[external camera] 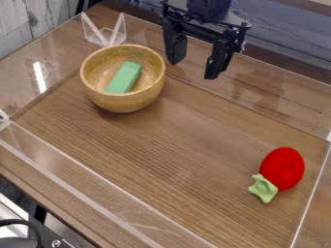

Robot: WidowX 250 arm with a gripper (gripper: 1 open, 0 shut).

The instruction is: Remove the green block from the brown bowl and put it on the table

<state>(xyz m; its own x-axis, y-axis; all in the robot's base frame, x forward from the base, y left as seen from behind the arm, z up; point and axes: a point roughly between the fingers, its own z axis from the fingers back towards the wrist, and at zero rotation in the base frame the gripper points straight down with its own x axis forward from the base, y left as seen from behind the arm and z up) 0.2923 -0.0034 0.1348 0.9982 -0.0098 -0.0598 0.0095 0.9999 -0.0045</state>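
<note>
A green block (124, 77) lies inside the brown bowl (123, 97) at the upper left of the wooden table (181, 136). My gripper (195, 64) hangs to the right of the bowl, pointing down, with its two black fingers (172, 50) spread wide and nothing between them. It is clear of the bowl and does not touch the block.
A red strawberry-shaped toy (281, 168) with a green leaf lies at the lower right. A clear folded plastic piece (103, 30) stands behind the bowl. Transparent walls (77, 199) border the table on all sides.
</note>
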